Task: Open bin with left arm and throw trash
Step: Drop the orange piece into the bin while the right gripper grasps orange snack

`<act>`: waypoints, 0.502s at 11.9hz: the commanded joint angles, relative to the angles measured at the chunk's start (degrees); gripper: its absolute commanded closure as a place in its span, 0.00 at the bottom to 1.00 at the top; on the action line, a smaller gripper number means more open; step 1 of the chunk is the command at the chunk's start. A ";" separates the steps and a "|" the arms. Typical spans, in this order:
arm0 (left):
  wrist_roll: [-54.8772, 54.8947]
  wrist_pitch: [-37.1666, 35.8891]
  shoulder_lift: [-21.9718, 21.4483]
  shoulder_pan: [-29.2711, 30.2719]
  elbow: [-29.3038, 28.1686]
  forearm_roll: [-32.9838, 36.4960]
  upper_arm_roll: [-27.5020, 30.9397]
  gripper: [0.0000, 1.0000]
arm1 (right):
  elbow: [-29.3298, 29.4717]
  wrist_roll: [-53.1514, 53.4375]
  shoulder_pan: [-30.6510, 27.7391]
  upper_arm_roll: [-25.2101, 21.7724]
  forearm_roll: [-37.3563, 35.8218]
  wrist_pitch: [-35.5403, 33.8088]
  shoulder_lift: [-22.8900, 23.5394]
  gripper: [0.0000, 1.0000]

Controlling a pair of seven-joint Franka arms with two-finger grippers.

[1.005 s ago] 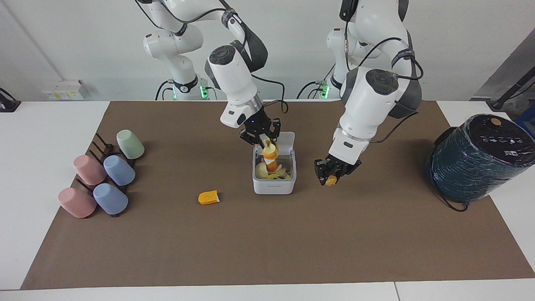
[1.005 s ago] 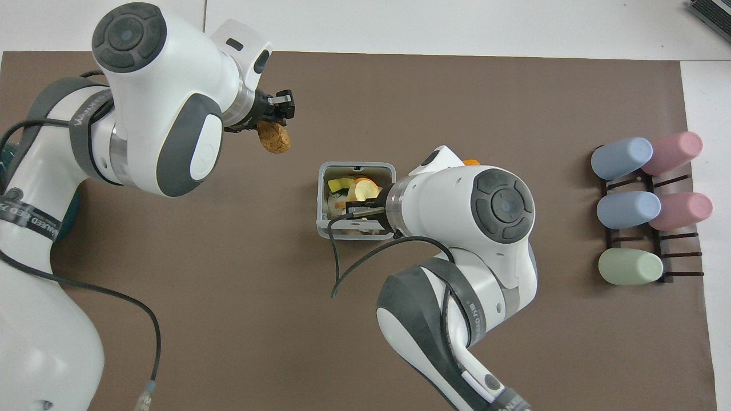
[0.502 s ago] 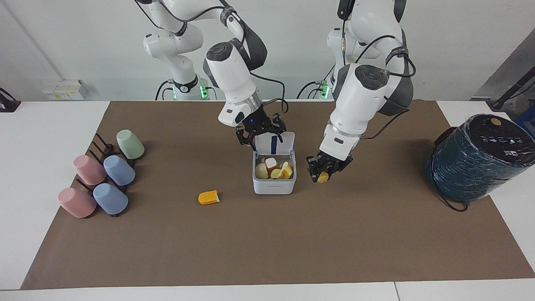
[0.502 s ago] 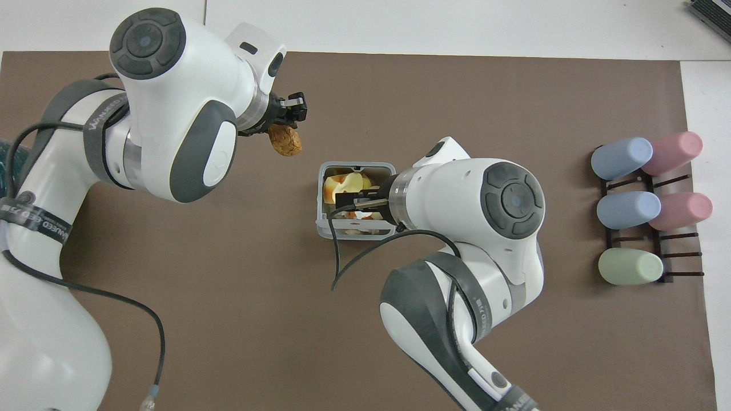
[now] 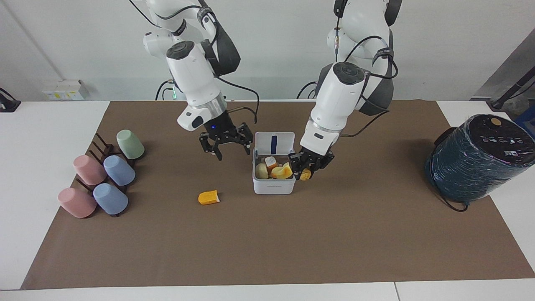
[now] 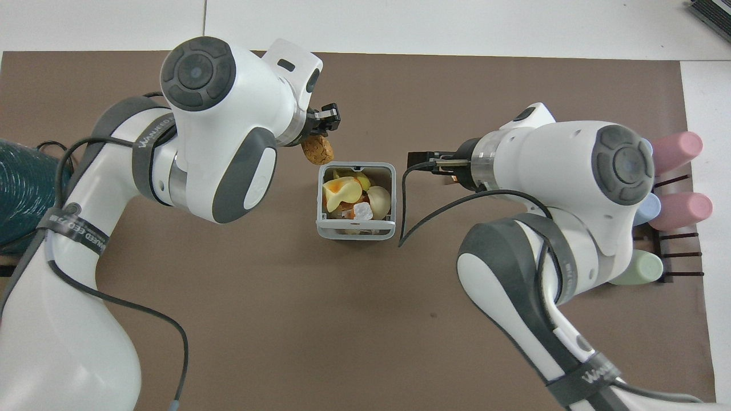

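The white bin [image 5: 273, 187] stands mid-table with its lid [image 5: 274, 144] tipped up on the side nearer the robots. Trash pieces [image 5: 276, 169] lie inside it: a pale yellow wedge [image 6: 338, 191] and orange and white bits. My left gripper [image 5: 306, 168] is shut on a golden-brown lump [image 5: 305, 174], which hangs by the bin's rim toward the left arm's end; in the overhead view that lump [image 6: 317, 148] shows just off the bin [image 6: 355, 233]. My right gripper [image 5: 227, 149] hangs open and empty over the mat beside the bin. An orange chunk with a white end [image 5: 208, 197] lies on the mat.
A dark rack of pastel cups [image 5: 104, 175] sits at the right arm's end of the brown mat [image 5: 267, 251]. A big dark teal cylinder [image 5: 480, 159] stands at the left arm's end. My right arm covers part of the cups [image 6: 679, 171] from above.
My right gripper opened, let an orange-and-white piece fall into the bin, and drew away toward the right arm's end. My left gripper carried the lump up to the bin.
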 commanded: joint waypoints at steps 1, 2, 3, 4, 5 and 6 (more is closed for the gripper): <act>-1.81 4.18 -3.89 -2.51 -8.45 -0.56 0.71 0.99 | -2.30 -1.12 -2.83 0.55 -2.19 0.76 -0.26 0.00; -1.91 4.27 -4.33 -3.31 -9.94 -0.56 0.71 0.98 | -2.30 -0.68 -3.70 0.55 -5.51 1.29 1.14 0.00; -1.91 4.36 -4.85 -4.10 -11.70 -0.56 0.71 0.97 | -2.30 -0.07 -4.41 0.55 -9.46 1.99 2.38 0.00; -1.91 4.62 -5.82 -4.89 -13.46 -0.56 0.71 0.95 | -2.13 2.63 -5.20 0.55 -12.02 3.13 3.61 0.00; -1.91 5.76 -6.78 -6.11 -16.26 -0.56 0.71 0.90 | -1.87 8.58 -5.21 0.55 -13.44 4.45 5.19 0.00; -1.99 7.68 -7.23 -7.26 -18.72 -0.56 0.71 0.86 | -1.17 14.99 -5.21 0.55 -15.80 4.64 6.59 0.00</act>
